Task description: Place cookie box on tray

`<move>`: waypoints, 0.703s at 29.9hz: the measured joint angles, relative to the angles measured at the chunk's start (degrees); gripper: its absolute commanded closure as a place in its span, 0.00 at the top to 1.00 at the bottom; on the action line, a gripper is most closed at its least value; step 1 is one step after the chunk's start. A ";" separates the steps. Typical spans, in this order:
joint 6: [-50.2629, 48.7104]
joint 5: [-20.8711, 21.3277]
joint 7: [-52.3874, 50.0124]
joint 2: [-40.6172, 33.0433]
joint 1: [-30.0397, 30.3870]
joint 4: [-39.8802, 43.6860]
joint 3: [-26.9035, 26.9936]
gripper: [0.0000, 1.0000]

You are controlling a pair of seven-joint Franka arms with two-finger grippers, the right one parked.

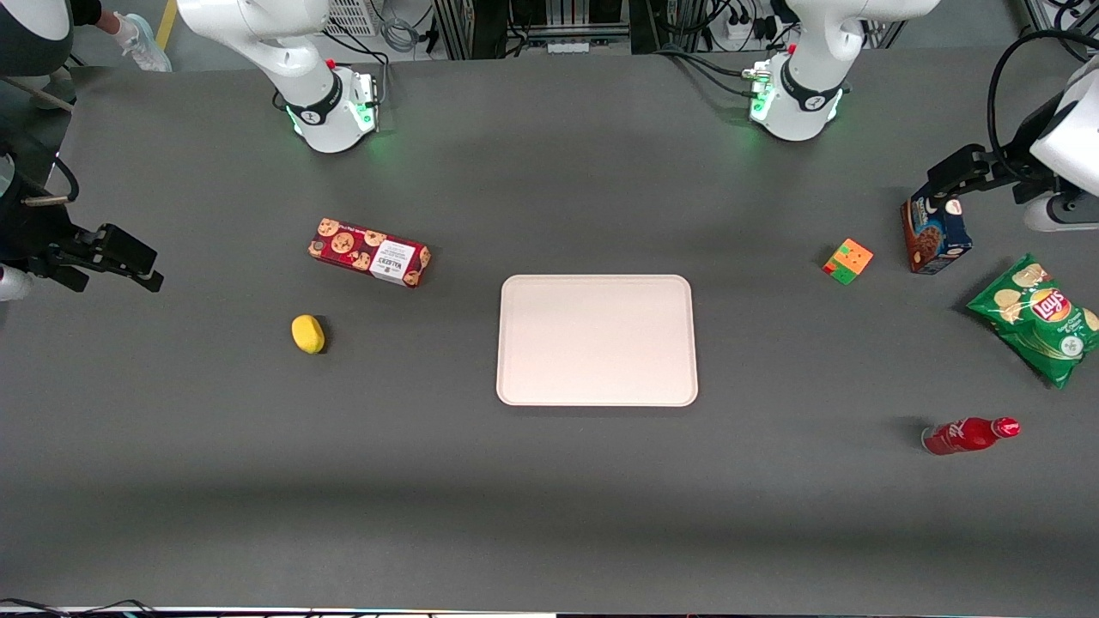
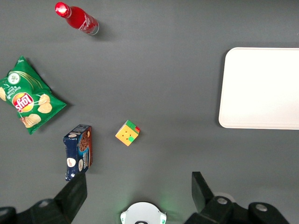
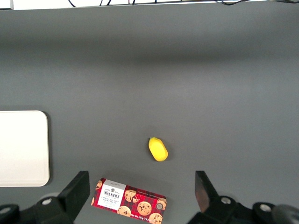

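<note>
A: Right, log entry. Where does the left arm stand?

B: Its gripper (image 2: 135,191) hangs high above the table with the fingers (image 2: 74,193) spread wide apart and nothing between them. Released, in short.

A: And the cookie box (image 1: 934,233)?

B: On the table at the working arm's end, untouched. From the wrist camera one finger sits right over the box's near end, so the gripper is close above it but off to one side, not centred. (The box looks to be lying on a long face, though from the front it reads as propped upright; I cannot settle which.)

A: Anything crowding it?

B: A colour cube (image 1: 847,261) lies just beside it, roughly under the middle of the gripper. A green chip bag (image 1: 1037,317) sits near the box, and a red bottle (image 1: 968,435) is farther off.

A: The tray (image 1: 515,378)?

B: Bare, well apart from the gripper, toward the middle of the table.

A: Progress, then?

B: My judgement: nothing done yet. Centring over the box, descent, grasp, carry and release all remain.
</note>
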 measured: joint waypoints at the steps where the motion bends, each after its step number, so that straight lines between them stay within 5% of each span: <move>1: 0.00 0.00 0.00 -0.01 0.00 0.00 0.00 1.00; 21: -1.38 0.01 0.00 -0.20 0.00 -0.26 -0.05 1.00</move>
